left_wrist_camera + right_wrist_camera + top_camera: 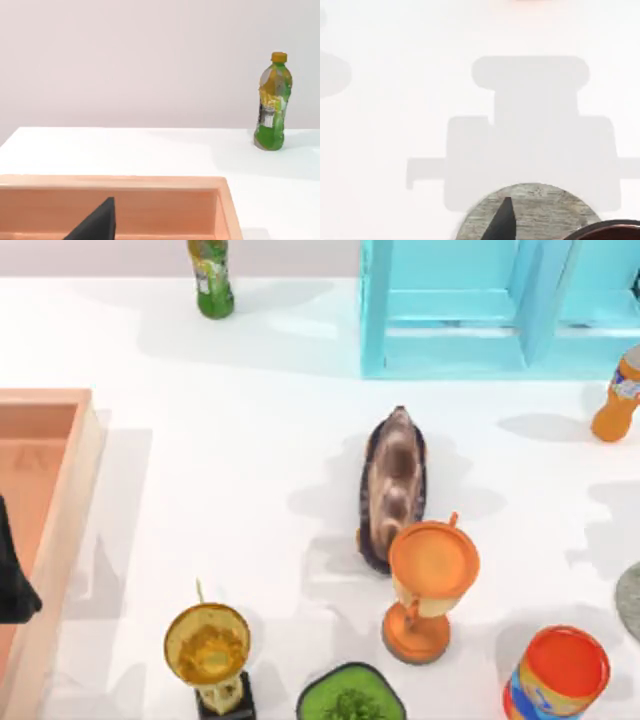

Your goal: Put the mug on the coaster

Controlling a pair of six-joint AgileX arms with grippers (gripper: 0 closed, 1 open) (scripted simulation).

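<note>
Poised over the coaster (540, 212) at the table's right edge beside the mug (615, 231), right gripper (502, 225) hold impossible to tell; probably light, stiff, slick, best pinched across its rim; left gripper (12, 585) parked over wooden tray (62, 490)

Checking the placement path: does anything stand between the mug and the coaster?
Nothing visible does. In the right wrist view the mug shows its rim right beside the coaster, with the right gripper close by them. The left gripper is parked over the wooden tray.
</note>
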